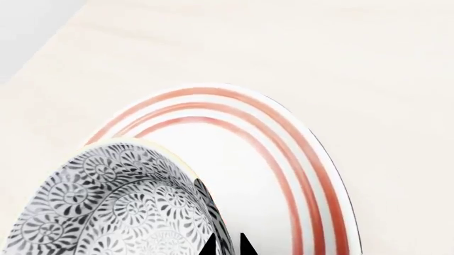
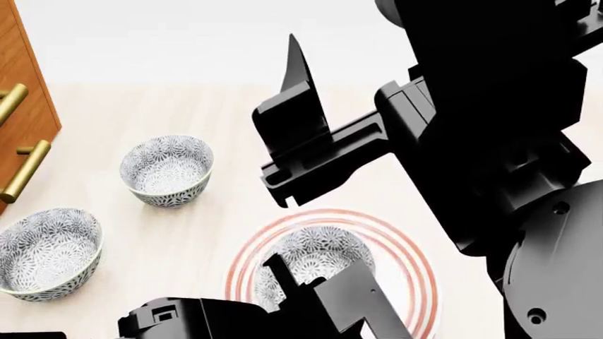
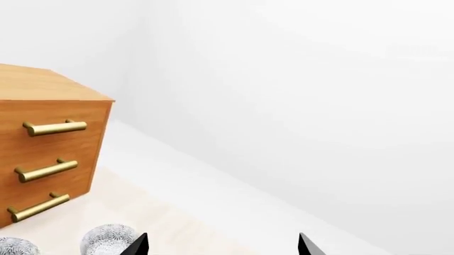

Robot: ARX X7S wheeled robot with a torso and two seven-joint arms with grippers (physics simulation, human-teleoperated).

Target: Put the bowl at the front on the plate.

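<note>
The bowl (image 2: 315, 260), white with a dense grey-blue floral pattern, rests upright on the plate (image 2: 414, 272), a wide white plate with red-pink rings. In the left wrist view the bowl (image 1: 106, 207) fills the lower corner over the plate (image 1: 284, 154). My left gripper (image 1: 226, 245) straddles the bowl's rim, one fingertip inside and one outside, shut on the wall. My right gripper (image 3: 221, 245) hangs high above the table, jaws wide open with nothing between them; one of its fingers (image 2: 299, 92) shows in the head view.
Two look-alike bowls stand to the left, one farther back (image 2: 168, 169) and one near the left edge (image 2: 47, 252). A wooden drawer cabinet (image 2: 21, 120) with brass handles borders the far left. My right arm (image 2: 490, 141) looms over the right side.
</note>
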